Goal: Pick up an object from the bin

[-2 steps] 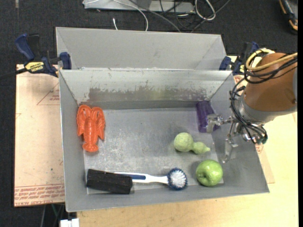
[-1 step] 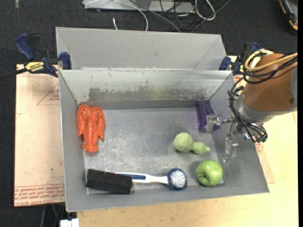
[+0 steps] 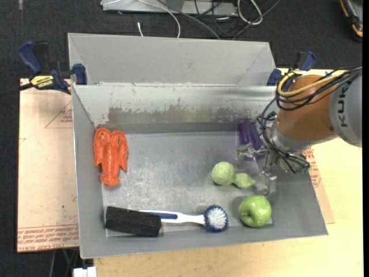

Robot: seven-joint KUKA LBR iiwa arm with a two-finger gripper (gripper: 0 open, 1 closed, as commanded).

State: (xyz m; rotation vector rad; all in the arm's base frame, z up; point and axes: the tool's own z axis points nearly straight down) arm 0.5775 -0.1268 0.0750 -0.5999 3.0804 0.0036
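Note:
My gripper point(image 3: 259, 169) hangs low in the right part of the bin, open, with nothing between its fingers. Just left of it lies a pale green pear-shaped toy point(image 3: 223, 173), its narrow end point(image 3: 244, 181) pointing toward the gripper and close to the nearer fingertip. In front of the gripper, near the bin's front right corner, sits a green apple point(image 3: 254, 210). A purple thing point(image 3: 249, 135) lies against the back wall just behind the gripper, partly hidden by the arm.
An orange toy lobster point(image 3: 110, 154) lies at the far left. A brush with a white and blue handle point(image 3: 132, 221) and a white and blue round head point(image 3: 216, 217) lies along the front wall. The arm's orange cover and cables hang over the bin's right side.

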